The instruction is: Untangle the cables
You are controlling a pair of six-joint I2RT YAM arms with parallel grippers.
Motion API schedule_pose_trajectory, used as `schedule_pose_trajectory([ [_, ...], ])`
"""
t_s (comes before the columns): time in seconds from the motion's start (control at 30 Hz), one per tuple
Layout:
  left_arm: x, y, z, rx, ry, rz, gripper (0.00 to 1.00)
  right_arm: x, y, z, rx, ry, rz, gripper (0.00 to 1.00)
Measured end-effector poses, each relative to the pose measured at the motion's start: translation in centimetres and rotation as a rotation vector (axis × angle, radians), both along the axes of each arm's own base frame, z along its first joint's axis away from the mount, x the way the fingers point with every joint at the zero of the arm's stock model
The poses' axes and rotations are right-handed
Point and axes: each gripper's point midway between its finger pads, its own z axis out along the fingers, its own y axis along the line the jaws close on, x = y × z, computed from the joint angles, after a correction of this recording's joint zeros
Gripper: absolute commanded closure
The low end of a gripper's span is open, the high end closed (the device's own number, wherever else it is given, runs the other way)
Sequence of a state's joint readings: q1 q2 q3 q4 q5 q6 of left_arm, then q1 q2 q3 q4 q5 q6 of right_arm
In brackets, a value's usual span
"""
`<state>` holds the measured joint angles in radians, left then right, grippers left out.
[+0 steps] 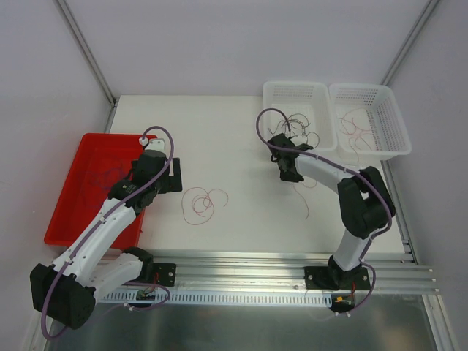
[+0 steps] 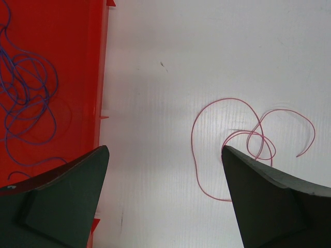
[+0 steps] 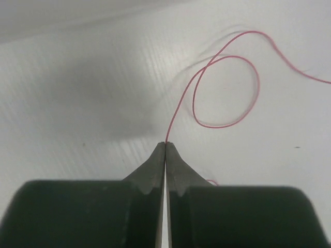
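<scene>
Right pincer (image 3: 165, 144) pinches a pink cable (image 3: 222, 126) (left pincer (image 2: 164, 149) gapes).

Red plastic tray (image 1: 80, 212): 1 no. White perforated plastic baskets: 2 no., left basket (image 1: 295, 85) and right basket (image 1: 358, 86). Thin pink-red wires on white table (image 1: 219, 139): 2 no., looped pink-red wire (image 2: 252, 135) and second pink-red wire (image 3: 193, 103). Purple wire tangle (image 2: 31, 88) in tray: 1 bunch, poss. 2+ strands, not separable. Dark wire bunch (image 1: 300, 124): 1. Pink-red wire bunch (image 1: 357, 128): 1.

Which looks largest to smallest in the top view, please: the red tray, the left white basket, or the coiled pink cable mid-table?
1. red tray
2. left white basket
3. coiled pink cable
The differences are plain.
</scene>
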<state>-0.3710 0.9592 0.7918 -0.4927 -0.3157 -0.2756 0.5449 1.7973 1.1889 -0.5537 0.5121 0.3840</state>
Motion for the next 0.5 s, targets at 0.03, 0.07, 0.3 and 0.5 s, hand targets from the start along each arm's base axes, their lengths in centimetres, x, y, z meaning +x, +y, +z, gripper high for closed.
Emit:
schedule_pose_trajectory([
  [0.03,0.0,0.0,0.0,-0.001,0.0,-0.001,0.08,0.0,-0.4,0.9,-0.015,-0.012,0.004,0.99],
  [0.07,0.0,0.0,0.0,-0.001,0.0,-0.001,0.08,-0.1,-1.0,2.1,-0.037,-0.026,0.01,0.99],
  [0.3,0.0,0.0,0.0,-0.001,0.0,-0.001,0.08,3.0,-6.3,16.8,-0.083,-0.301,-0.025,0.99],
  [0.5,0.0,0.0,0.0,-0.002,0.0,-0.001,0.08,4.7,-14.5,31.5,-0.105,-0.616,-0.159,0.99],
])
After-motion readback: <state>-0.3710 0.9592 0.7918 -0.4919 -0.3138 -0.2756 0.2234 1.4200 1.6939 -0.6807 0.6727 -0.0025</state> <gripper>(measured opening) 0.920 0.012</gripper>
